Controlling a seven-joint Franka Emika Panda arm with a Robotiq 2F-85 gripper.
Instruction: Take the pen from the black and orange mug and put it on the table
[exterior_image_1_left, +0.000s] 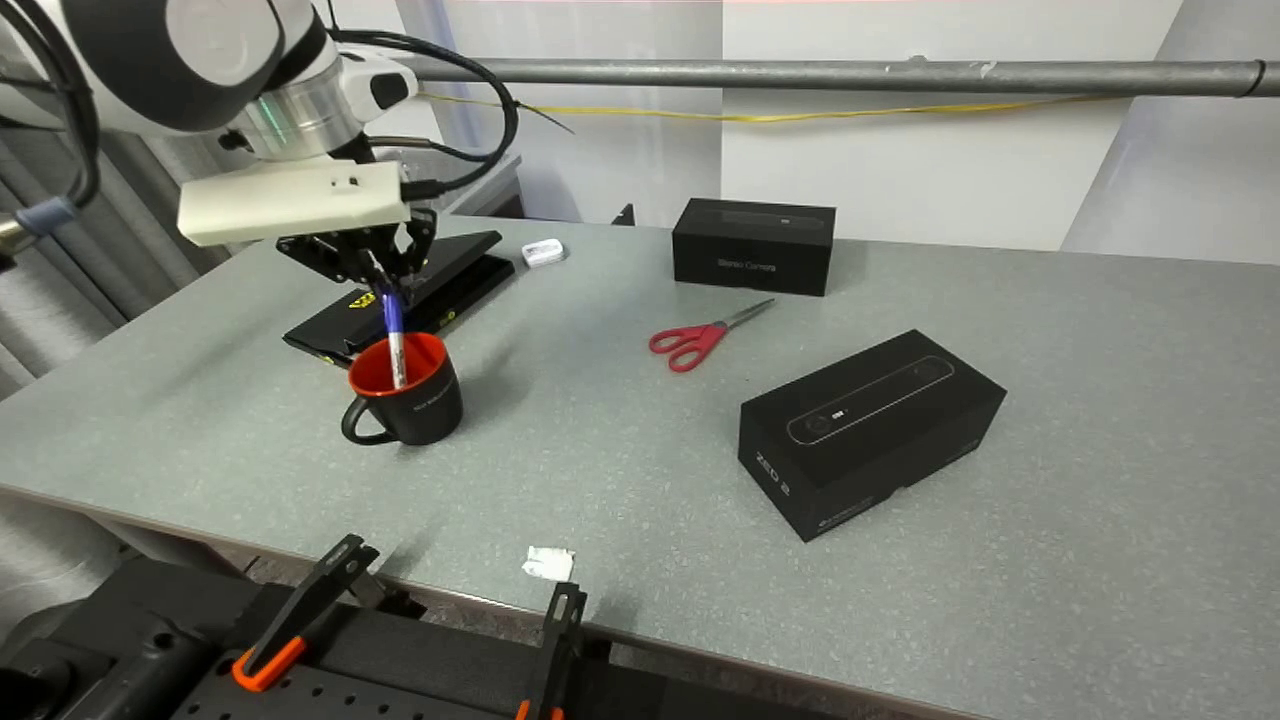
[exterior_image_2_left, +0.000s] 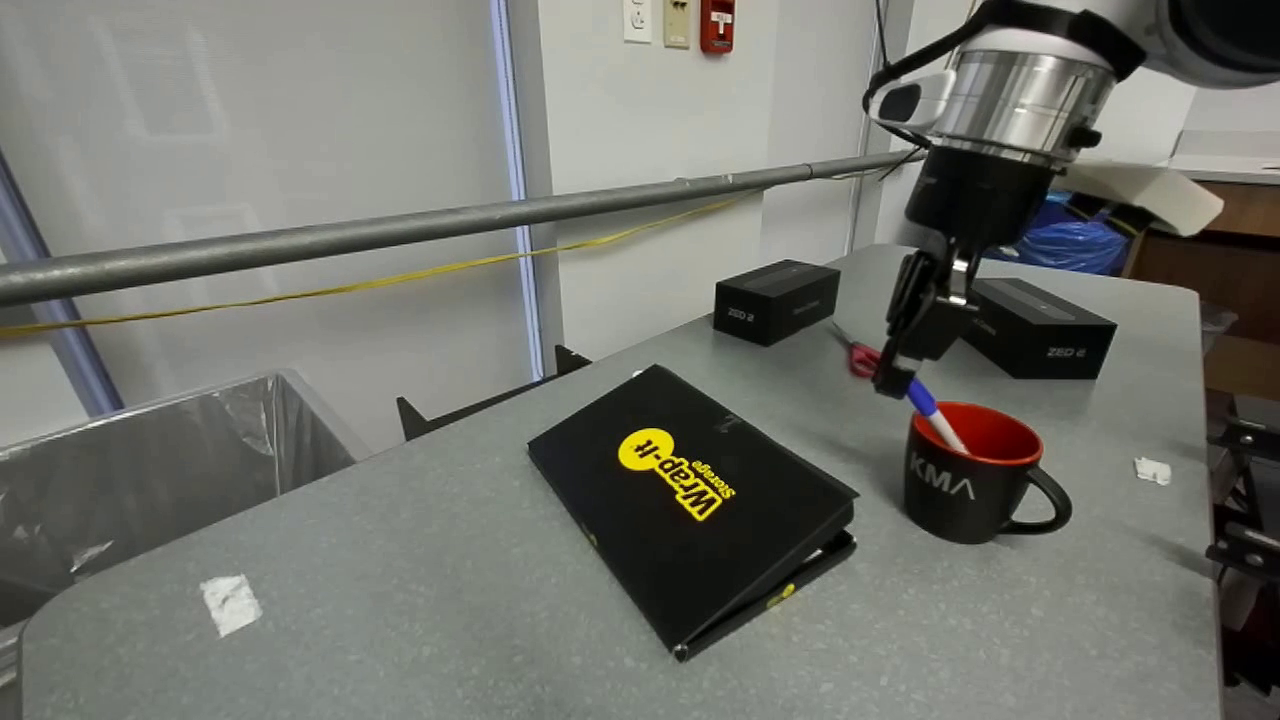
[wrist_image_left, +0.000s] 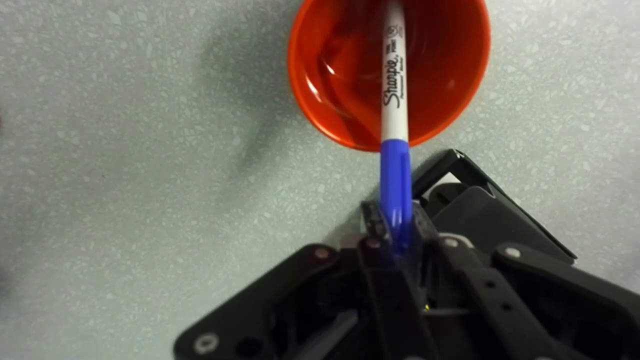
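big grey table (exterior_image_1_left: 620, 460) under everything, white panda arm (exterior_image_2_left: 1020, 105) reaching in above it. biggest thing lying there is a black wrap-it storage box (exterior_image_2_left: 690, 560), lid cracked open, then a zed 2 box (exterior_image_1_left: 870, 430) and another zed 2 box (exterior_image_1_left: 755, 245). robotiq gripper (wrist_image_left: 396, 220) is angled down, and just below it stands the mug (exterior_image_2_left: 960, 490), upright, black outside and red-orange inside, right beside the wrap-it box. red-handled scissors (exterior_image_1_left: 712, 333) lie between the two zed boxes. the sharpie marker (wrist_image_left: 395, 115) is tilted, white end down in the mug, blue cap sticking up out of it, and the gripper is pinching that cap between its fingers. can't tell if it touches the bottom. tiniest stuff: a small white object (exterior_image_1_left: 543, 252) i can't make out, and two ragged white scraps (exterior_image_2_left: 230, 604) near the table edges.
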